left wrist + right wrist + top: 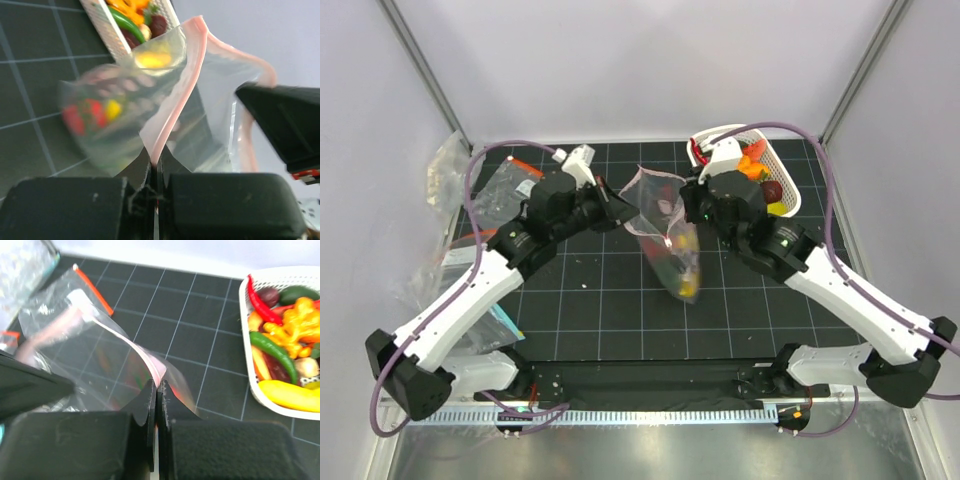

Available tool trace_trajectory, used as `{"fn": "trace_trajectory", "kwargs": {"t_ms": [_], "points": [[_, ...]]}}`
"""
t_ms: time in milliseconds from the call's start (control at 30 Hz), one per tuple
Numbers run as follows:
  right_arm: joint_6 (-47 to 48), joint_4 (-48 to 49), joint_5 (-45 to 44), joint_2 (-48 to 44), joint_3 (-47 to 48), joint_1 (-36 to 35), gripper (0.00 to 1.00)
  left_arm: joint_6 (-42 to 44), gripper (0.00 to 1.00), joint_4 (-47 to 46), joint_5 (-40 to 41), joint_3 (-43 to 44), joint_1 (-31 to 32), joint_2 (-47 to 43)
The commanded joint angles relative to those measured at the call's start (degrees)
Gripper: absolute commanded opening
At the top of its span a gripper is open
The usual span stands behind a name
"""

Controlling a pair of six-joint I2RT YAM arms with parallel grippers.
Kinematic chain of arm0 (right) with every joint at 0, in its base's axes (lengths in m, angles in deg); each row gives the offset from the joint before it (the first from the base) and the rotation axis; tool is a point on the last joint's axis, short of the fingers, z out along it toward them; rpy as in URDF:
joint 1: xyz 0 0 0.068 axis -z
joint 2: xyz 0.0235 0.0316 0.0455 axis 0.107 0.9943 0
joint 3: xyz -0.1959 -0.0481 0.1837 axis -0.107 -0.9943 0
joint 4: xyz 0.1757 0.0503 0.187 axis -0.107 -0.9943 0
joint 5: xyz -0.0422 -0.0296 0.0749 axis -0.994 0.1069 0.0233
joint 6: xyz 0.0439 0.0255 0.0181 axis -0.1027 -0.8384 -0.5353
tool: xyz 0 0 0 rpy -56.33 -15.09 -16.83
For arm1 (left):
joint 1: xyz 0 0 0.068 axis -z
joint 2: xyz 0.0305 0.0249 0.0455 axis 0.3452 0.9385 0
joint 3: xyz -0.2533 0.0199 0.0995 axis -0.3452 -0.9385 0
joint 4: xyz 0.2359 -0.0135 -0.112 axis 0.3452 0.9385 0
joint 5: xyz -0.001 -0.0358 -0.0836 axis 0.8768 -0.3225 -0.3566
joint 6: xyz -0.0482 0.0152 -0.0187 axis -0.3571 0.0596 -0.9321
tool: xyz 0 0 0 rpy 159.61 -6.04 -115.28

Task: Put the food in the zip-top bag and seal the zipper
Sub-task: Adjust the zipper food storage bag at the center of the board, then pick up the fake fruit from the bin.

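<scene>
The clear zip-top bag (pixel 670 240) hangs between my two grippers above the mat, with toy food (pixel 686 270) inside: yellow, red and green pieces. My left gripper (pixel 620 213) is shut on the pale pink zipper (pixel 172 107) at the bag's left end. My right gripper (pixel 688 200) is shut on the zipper (pixel 150 360) at the right end. In the left wrist view the bag (pixel 125 120) shows red and yellow pieces, and the mouth gapes open between the two pink strips. More toy food (pixel 765 180) lies in the white basket (pixel 790 205).
The white basket (pixel 260 395) stands at the back right, holding a red chili (pixel 260 302), green pepper (pixel 272 352) and banana (pixel 292 396). Spare clear bags with orange-red strips (pixel 505 175) lie at the back left. Metal frame posts stand at the back corners.
</scene>
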Motion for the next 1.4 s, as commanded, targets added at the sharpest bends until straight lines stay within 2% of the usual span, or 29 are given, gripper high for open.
{"fn": "trace_trajectory", "kwargs": {"t_ms": [0, 33, 133, 200, 267, 333, 367, 400, 433, 467, 667, 833, 1033, 1133, 1167, 1200, 1267, 1367], "points": [[0.39, 4.57, 3.7, 2.1, -0.58, -0.03, 0.01, 3.95, 0.0, 5.23, 11.08, 2.13, -0.73, -4.87], [0.05, 4.66, 3.96, 2.54, -0.5, -0.03, 0.01, 5.26, 0.0, 5.94, 15.63, 2.04, -0.73, -6.55], [-0.13, 5.36, 5.37, 3.51, -0.93, -0.03, 0.01, 7.54, 0.0, 8.23, 21.81, 1.61, -0.12, -11.82], [0.22, 5.71, 5.37, 4.92, -1.9, -0.03, 0.09, 8.52, 0.0, 8.85, 27.35, 1.16, 1.71, -13.24], [0.92, 6.94, 4.94, 6.75, -3.73, -0.12, 0.09, 9.92, 0.0, 10.07, 31.12, 2.04, 3.04, -12.9], [2.15, 7.29, 2.84, 8.08, -4.71, -0.03, 0.16, 10.54, 0.0, 10.52, 32.11, 2.74, 4.01, -9.93], [2.67, 7.9, 2.13, 8.61, -6.02, -0.03, 0.26, 11.15, 0.0, 10.78, 31.68, 3.44, 4.1, -8.6], [3.64, 8.43, 1.25, 9.31, -6.73, 0.06, 0.56, 11.33, 0.0, 10.69, 31.24, 3.71, 4.1, -7.11], [3.82, 9.66, 0.11, 9.32, -7.52, 0.14, 0.63, 11.68, 0.0, 10.69, 30.8, 4.06, 4.1, -3.79], [3.73, 10.02, 0.1, 9.23, -8.83, 0.41, 0.66, 11.95, 0.0, 10.52, 30.1, 4.59, 4.1, -2.19], [2.24, 14.75, 1.16, 2.39, -16.64, 0.76, 0.76, 13.0, 0.0, 8.15, 25.61, 4.86, 4.1, 6.78], [1.45, 20.2, -3.06, -8.32, -23.16, 1.9, 0.81, 12.83, 0.01, 5.78, 24.56, 2.32, 4.19, 7.49], [-1.27, 23.39, -7.35, -14.32, -28.97, 6.47, 0.83, 12.3, 0.01, 2.88, 21.84, 0.11, 4.19, 6.27], [-6.18, 21.89, -7.82, -13.45, -28.71, 12.08, 0.85, 11.69, 0.01, 0.68, 19.2, -1.82, 4.1, 5.65], [-8.03, 20.75, -7.2, -12.84, -28.62, 14.01, 0.91, 11.6, 0.01, -0.46, 17.8, -2.26, 4.1, 5.21], [-12.22, 20.13, -6.24, -11.7, -28.62, 18.38, 0.94, 11.42, 0.02, -0.82, 17.44, -3.05, 4.1, 5.03], [-15.85, 18.9, -2.37, -9.85, -28.36, 22.19, 1.0, 11.33, 0.02, -1.35, 17.35, -3.32, 4.1, 4.95], [-23.58, 15.13, 1.67, -5.9, -26.08, 28.7, 1.0, 11.6, 0.02, -1.35, 17.79, -3.32, 4.1, 5.21]]}}
